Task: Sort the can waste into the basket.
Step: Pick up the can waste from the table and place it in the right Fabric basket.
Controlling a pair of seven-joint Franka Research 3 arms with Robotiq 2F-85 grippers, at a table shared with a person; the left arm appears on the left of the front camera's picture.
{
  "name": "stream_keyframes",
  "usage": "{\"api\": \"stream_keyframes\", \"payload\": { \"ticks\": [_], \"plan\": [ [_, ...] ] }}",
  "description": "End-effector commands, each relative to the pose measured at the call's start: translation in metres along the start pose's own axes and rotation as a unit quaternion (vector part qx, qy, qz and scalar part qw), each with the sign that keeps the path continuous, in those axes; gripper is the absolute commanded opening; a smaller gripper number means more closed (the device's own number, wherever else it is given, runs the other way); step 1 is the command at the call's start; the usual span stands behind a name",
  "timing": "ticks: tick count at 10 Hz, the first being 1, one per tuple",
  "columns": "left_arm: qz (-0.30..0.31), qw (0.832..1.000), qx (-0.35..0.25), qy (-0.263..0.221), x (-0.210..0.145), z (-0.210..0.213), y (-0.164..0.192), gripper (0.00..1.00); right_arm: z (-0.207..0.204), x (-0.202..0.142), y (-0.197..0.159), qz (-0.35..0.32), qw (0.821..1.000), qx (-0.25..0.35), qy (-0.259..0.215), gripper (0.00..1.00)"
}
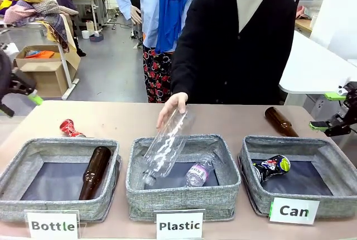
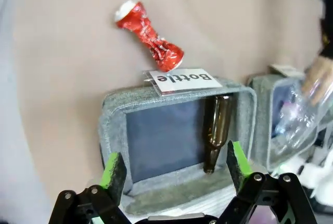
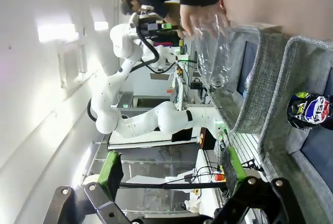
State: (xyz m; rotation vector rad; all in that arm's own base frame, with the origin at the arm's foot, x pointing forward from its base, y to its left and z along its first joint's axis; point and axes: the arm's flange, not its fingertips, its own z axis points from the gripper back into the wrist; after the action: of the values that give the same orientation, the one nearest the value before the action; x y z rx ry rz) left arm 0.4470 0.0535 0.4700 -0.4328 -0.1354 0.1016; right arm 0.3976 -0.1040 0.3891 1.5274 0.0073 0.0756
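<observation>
The left gripper (image 2: 176, 164) has its fingers (image 2: 113, 169) spread wide with nothing between them. Past them the left wrist view looks down on the Bottle basket (image 2: 112, 125), where a brown bottle (image 2: 217, 130) lies along one side wall. Just beyond the basket's labelled wall the red can (image 2: 148, 36) lies on the bare table (image 2: 62, 104), pinched at the waist, its silver end pointing away from the basket. The front view puts this gripper at the table's left edge and the red can between the Bottle basket and the far edge.

The right gripper (image 3: 171, 165) is also wide open and holds nothing. Its wrist view is rolled sideways and looks along the row of baskets from the right end. The Can basket (image 3: 283, 94) is nearest, with the black can (image 3: 309, 112) lying on its dark lining. In the front view this gripper hangs at the table's right edge. The Can basket sits by the near right corner, and the black can lies close to the wall next to the Plastic basket (image 1: 184, 198).

A person's hand (image 1: 172, 106) holds a clear bottle (image 1: 167, 148) tilted neck-down into the Plastic basket, beside a small plastic bottle (image 1: 198, 173) lying inside. The front view adds a second brown bottle (image 1: 280, 121) on the table behind the Can basket.
</observation>
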Motion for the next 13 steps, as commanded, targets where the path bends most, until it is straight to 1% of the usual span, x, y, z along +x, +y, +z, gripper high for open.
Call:
{"api": "stream_keyframes", "payload": {
  "ticks": [1,2,3,5,7,8,9,10,11,12,13],
  "plan": [
    [0.117,0.993,0.017,0.013,0.028,-0.021,-0.027,1.0,0.003,0.0,0.002,0.006,1.0,0.001,0.005,1.0],
    [0.162,0.986,0.033,-0.011,0.032,-0.031,-0.04,1.0,0.003,0.0,0.002,0.006,1.0,0.001,0.005,1.0],
    [0.181,0.982,0.047,-0.023,0.038,-0.042,-0.053,1.0,0.003,0.0,0.002,0.006,1.0,0.001,0.005,1.0],
    [0.241,0.966,0.088,-0.035,0.053,-0.065,-0.068,1.0,0.003,0.0,0.002,0.006,1.0,0.001,0.005,1.0],
    [0.294,0.946,0.135,-0.015,0.064,-0.086,-0.069,1.0,0.003,0.0,0.002,0.006,1.0,0.001,0.005,1.0],
    [0.294,0.946,0.129,-0.036,0.07,-0.092,-0.068,1.0,0.003,0.0,0.002,0.006,1.0,0.001,0.005,1.0],
    [0.25,0.962,0.112,0.0,0.074,-0.086,-0.071,1.0,0.003,0.0,0.002,0.006,1.0,0.001,0.005,1.0],
    [0.283,0.951,0.12,-0.032,0.059,-0.094,-0.062,1.0,0.003,0.0,0.002,0.006,1.0,0.001,0.005,1.0],
    [0.283,0.951,0.12,-0.032,0.059,-0.094,-0.062,1.0,0.003,0.0,0.002,0.006,1.0,0.001,0.005,1.0],
    [0.281,0.952,0.123,-0.022,0.066,-0.098,-0.063,1.0,0.003,0.0,0.002,0.006,1.0,0.001,0.005,1.0],
    [0.282,0.95,0.134,-0.026,0.079,-0.115,-0.06,1.0,0.003,0.0,0.002,0.006,1.0,0.001,0.005,1.0]
  ]
}}
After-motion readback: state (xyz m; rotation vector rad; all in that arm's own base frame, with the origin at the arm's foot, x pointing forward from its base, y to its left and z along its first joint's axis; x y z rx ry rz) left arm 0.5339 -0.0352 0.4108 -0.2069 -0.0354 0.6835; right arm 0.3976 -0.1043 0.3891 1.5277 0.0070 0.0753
